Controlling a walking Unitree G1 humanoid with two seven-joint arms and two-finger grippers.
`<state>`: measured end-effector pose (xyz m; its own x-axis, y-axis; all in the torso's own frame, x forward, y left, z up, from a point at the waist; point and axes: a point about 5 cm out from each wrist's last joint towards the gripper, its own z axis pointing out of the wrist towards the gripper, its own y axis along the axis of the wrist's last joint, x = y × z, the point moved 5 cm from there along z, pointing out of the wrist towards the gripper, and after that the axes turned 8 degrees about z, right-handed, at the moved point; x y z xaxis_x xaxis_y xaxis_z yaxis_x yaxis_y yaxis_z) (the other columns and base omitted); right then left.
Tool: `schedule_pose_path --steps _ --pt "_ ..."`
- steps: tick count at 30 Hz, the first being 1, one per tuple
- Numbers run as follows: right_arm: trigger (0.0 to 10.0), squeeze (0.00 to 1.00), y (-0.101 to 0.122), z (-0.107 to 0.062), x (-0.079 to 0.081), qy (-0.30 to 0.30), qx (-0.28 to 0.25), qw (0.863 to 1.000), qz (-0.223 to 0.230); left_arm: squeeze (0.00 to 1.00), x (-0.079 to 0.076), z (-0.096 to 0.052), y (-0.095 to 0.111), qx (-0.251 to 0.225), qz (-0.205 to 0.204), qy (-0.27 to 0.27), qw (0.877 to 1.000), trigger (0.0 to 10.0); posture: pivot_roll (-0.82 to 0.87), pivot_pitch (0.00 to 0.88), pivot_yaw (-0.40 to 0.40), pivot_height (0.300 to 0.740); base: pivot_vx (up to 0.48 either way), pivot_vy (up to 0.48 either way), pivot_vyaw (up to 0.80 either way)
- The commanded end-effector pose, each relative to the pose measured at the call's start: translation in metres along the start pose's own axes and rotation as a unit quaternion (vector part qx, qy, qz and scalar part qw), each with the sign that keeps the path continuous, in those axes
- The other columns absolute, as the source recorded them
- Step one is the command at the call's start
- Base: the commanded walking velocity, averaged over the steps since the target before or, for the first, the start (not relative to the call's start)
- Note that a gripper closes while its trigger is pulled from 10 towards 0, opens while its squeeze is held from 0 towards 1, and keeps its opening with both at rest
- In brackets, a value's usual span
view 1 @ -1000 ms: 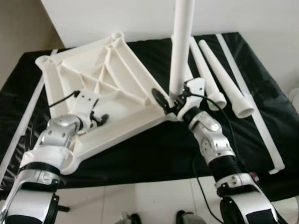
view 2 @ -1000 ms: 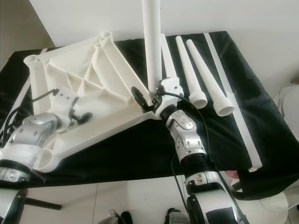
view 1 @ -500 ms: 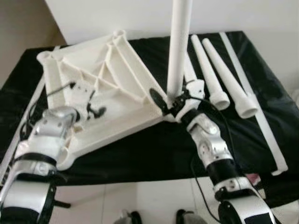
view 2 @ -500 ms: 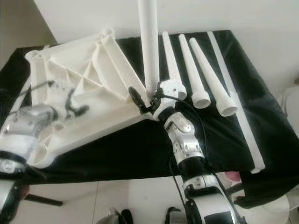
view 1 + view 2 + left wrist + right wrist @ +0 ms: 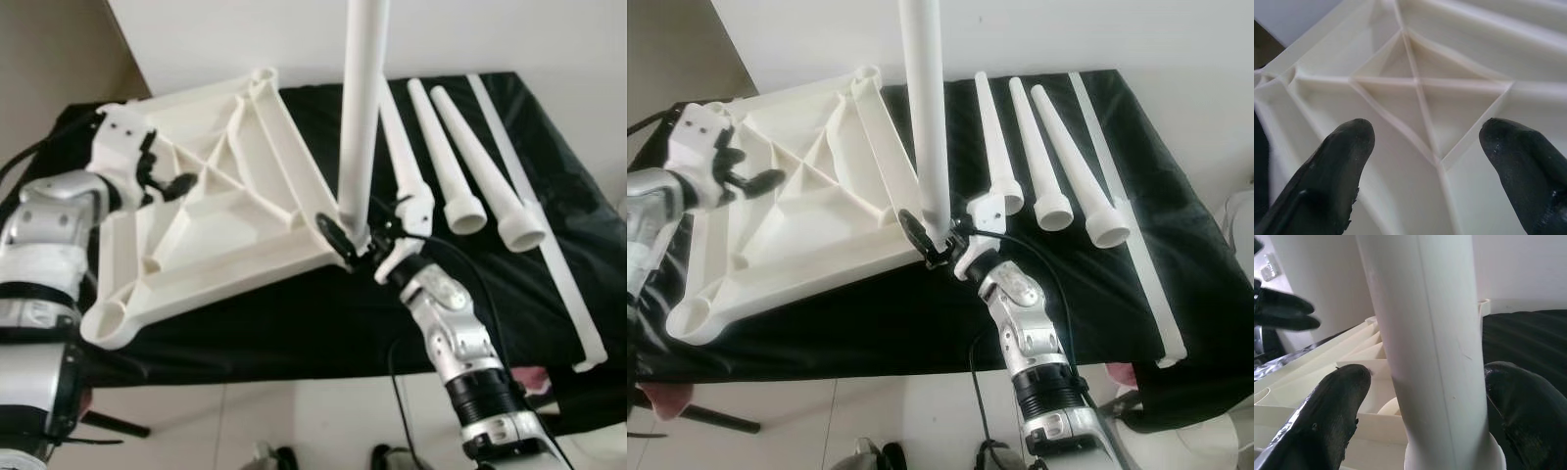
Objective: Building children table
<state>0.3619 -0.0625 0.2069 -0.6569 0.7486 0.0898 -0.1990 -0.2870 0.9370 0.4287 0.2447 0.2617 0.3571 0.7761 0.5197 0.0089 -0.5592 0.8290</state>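
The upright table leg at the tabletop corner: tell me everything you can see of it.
The upright leg is a smooth white tube, plastic by its look, standing nearly vertical with its top out of frame. Its lower end sits in the corner socket of the upturned tabletop. The right gripper brackets its base; whether the fingers press it is unclear.
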Motion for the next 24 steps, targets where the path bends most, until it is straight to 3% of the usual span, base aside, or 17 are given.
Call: schedule_pose_path --steps 1,4,7,13,18,24 --pt "10.0 0.00 -0.001 -0.003 0.001 -0.006 0.004 1.000 -0.002 0.00 0.025 -0.007 -0.013 0.037 0.027 0.097 0.994 10.0 -0.12 0.134 0.087 0.740 0.000 0.000 0.00" --pt "10.0 0.00 0.003 -0.009 -0.006 -0.030 -0.003 1.000 -0.006 0.00 0.039 -0.016 -0.032 0.087 0.088 0.129 0.984 10.0 -0.12 0.138 0.085 0.740 0.000 0.000 0.00" --pt "10.0 0.00 0.008 -0.012 -0.011 -0.051 -0.010 0.999 -0.008 0.00 0.045 -0.020 -0.043 0.113 0.117 0.149 0.975 10.0 -0.12 0.144 0.084 0.740 0.000 0.000 0.00" --pt "10.0 0.00 0.014 -0.014 -0.015 -0.073 -0.022 0.997 -0.005 0.00 0.047 -0.022 -0.053 0.125 0.133 0.171 0.968 10.0 -0.12 0.148 0.083 0.740 0.000 0.000 0.00" --pt "10.0 0.00 0.019 -0.013 -0.014 -0.075 -0.027 0.997 -0.006 0.00 0.036 -0.021 -0.074 0.122 0.130 0.180 0.967 10.0 -0.12 0.155 0.082 0.740 0.000 0.000 0.00" --pt "10.0 0.00 0.022 -0.012 -0.014 -0.075 -0.027 0.997 -0.006 0.00 0.025 -0.018 -0.084 0.125 0.132 0.169 0.969 10.0 -0.12 0.157 0.077 0.740 0.000 0.000 0.00"
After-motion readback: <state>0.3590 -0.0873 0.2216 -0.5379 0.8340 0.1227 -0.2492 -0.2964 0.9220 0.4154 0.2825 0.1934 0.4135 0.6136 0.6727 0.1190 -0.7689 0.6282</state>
